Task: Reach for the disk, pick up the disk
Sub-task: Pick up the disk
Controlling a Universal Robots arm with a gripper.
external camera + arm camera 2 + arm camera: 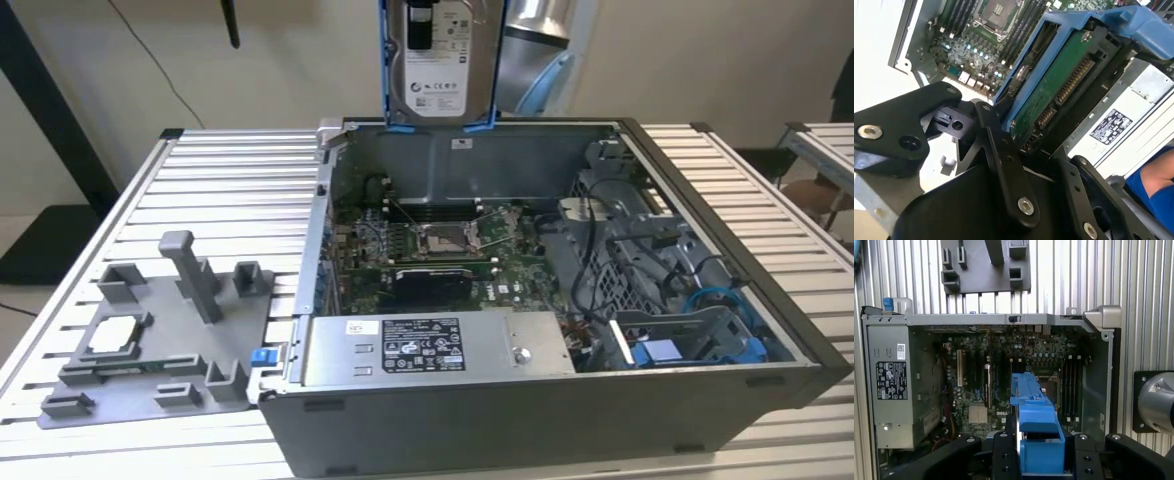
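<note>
Finding: the pick-up step appears complete or in its last phase. In the exterior view the disk (438, 62) hangs upright in the air, its lower edge about level with the top of the rear wall of the open computer case (787, 330), touching nothing below it. The tool (1019, 135) is closed on the disk: in the second wrist view its black fingers (1004, 160) clamp the end of the drive on both sides.

Judgement on the next move: the task's two steps look met; what remains calls only for a steady hold, since the drive hangs over the motherboard (441, 250) and a slip would drop it onto the bare components.

Condition of the disk: a silver-grey metal hard drive with a white printed label facing the exterior camera, framed by a bright blue plastic bracket (1036, 430). The second wrist view shows its underside, a green circuit board (1054, 95) with a connector row at one end.

Surroundings: the case lies on a ribbed metal worktop (200, 190), beside a grey fixture plate (147, 340) at the exterior view's left.
</note>
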